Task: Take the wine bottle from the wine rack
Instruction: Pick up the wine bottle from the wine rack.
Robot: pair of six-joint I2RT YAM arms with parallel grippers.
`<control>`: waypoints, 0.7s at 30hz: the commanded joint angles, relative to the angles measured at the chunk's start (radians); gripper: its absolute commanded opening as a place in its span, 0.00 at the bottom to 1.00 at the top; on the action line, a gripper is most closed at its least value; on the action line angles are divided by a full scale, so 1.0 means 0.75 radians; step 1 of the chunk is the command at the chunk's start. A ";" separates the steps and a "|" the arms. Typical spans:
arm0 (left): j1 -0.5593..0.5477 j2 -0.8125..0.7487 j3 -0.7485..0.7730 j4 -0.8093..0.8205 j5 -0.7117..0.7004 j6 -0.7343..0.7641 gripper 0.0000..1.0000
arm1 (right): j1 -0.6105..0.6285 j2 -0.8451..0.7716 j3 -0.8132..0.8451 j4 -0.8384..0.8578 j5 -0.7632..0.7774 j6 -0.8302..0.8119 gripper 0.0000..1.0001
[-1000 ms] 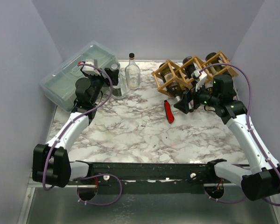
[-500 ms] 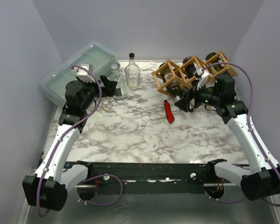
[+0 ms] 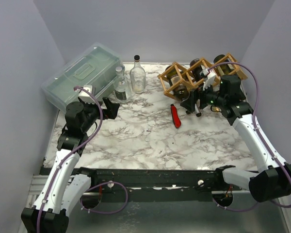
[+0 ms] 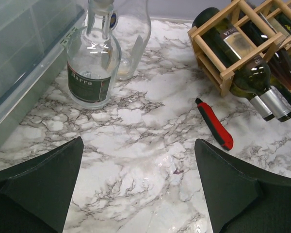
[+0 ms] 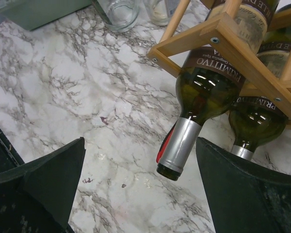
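The wine bottle (image 5: 203, 90) is cradled in the wine rack (image 5: 242, 46) at the far right of the tabletop (image 3: 136, 138). Its neck is pointed at the right end effector (image 5: 139, 145), which is spread wide and empty. The left end effector (image 4: 138, 143) is likewise released.

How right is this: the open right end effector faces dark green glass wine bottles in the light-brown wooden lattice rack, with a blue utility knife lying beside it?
Only the colour is wrong: the utility knife beside the light-brown wooden lattice rack is red and black, not blue, as the left wrist view shows. The rest stands.
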 commanded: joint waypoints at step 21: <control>0.005 -0.062 -0.060 -0.016 0.021 0.048 0.99 | -0.001 0.196 -0.169 0.424 0.358 0.160 0.92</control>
